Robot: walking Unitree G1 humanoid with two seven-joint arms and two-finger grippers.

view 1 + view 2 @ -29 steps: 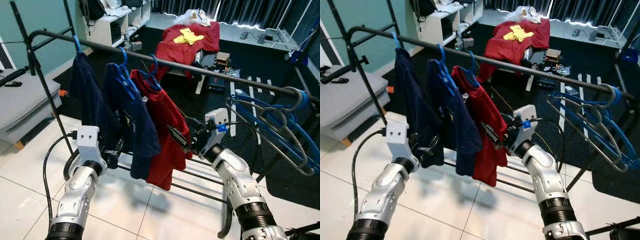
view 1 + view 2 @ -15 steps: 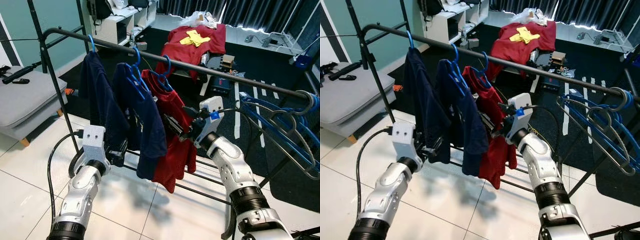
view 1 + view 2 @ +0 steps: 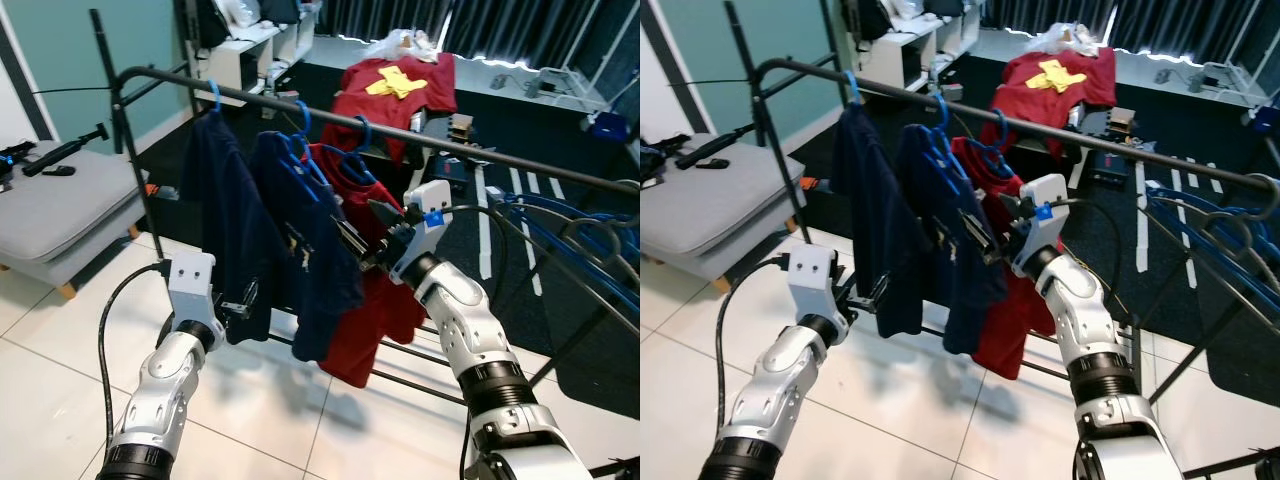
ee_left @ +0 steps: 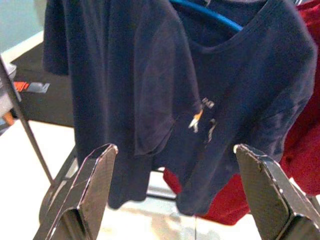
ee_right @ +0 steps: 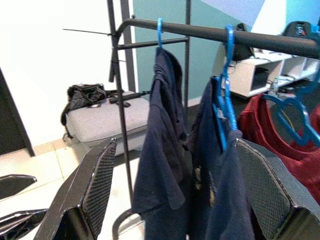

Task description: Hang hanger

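Three shirts up on the rail (image 3: 420,140), each on a blue hanger (image 3: 300,135): two navy shirts (image 3: 225,230) at robot's left end, red shirt (image 3: 385,300) next along. Right tool (image 3: 355,245) raised betw. 2nd navy & red, fingers spread wide, gripping nothing – wrist view looks straight down the row. Left tool (image 3: 243,300) low, just in front of the navy hems, fingers (image 4: 95,187) also wide apart, empty. Spare blue hangers (image 3: 590,235) bunched at rail's right end. Sofa (image 3: 60,215) off to the left; another red shirt (image 3: 395,85) draped behind.
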